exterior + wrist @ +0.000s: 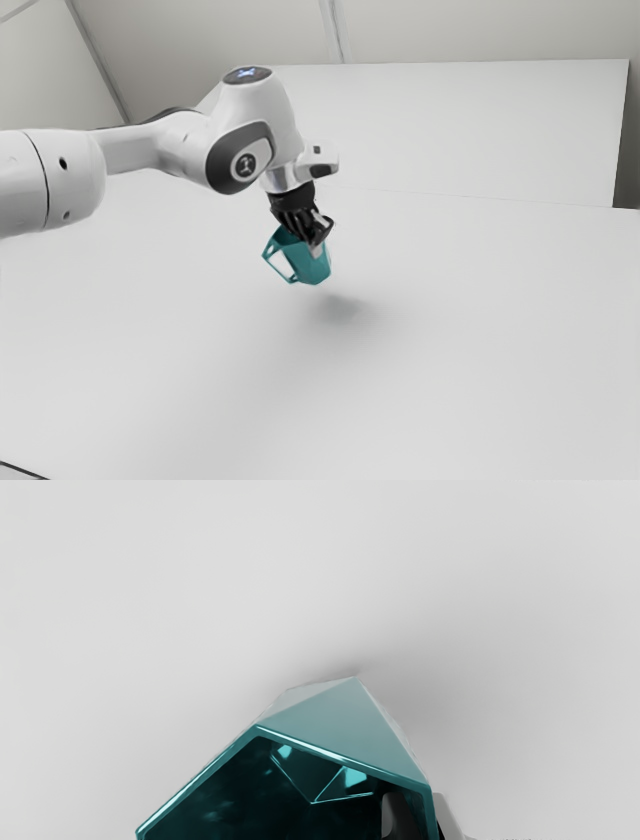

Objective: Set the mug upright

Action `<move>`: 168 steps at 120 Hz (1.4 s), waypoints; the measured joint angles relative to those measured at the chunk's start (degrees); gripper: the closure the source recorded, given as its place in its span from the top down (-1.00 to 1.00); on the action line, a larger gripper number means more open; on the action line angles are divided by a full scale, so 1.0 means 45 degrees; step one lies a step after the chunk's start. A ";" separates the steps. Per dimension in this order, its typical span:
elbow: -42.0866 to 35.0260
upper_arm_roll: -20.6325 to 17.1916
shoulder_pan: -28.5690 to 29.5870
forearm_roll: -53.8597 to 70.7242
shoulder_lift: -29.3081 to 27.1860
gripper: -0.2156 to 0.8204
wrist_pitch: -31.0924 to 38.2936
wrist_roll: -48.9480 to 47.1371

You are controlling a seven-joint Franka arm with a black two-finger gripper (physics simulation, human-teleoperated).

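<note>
The teal, faceted mug (313, 269) is held off the white table, a little tilted, its handle toward the exterior view's left. My gripper (315, 243) is at its rim from above, shut on the mug's side wall. In the wrist view, the mug (340, 725) turns its open mouth toward the camera. There the gripper (422, 802) has one finger inside the mouth and the other against the outside, the wall pinched between them. The far underside of the mug is hidden.
The white table (470, 340) spreads beneath the mug, with a soft shadow below and toward the exterior view's right. A raised white panel (480, 130) stands behind it. A dark line crosses the exterior view's lower left corner.
</note>
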 joint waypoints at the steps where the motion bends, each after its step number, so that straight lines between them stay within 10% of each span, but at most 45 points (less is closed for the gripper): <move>1: -0.0003 0.0000 0.0058 0.0037 -0.0024 -0.93 -0.0015 -0.0033; 168: -0.3732 -0.0017 0.1720 0.0751 -0.1314 -0.92 0.1835 -0.2704</move>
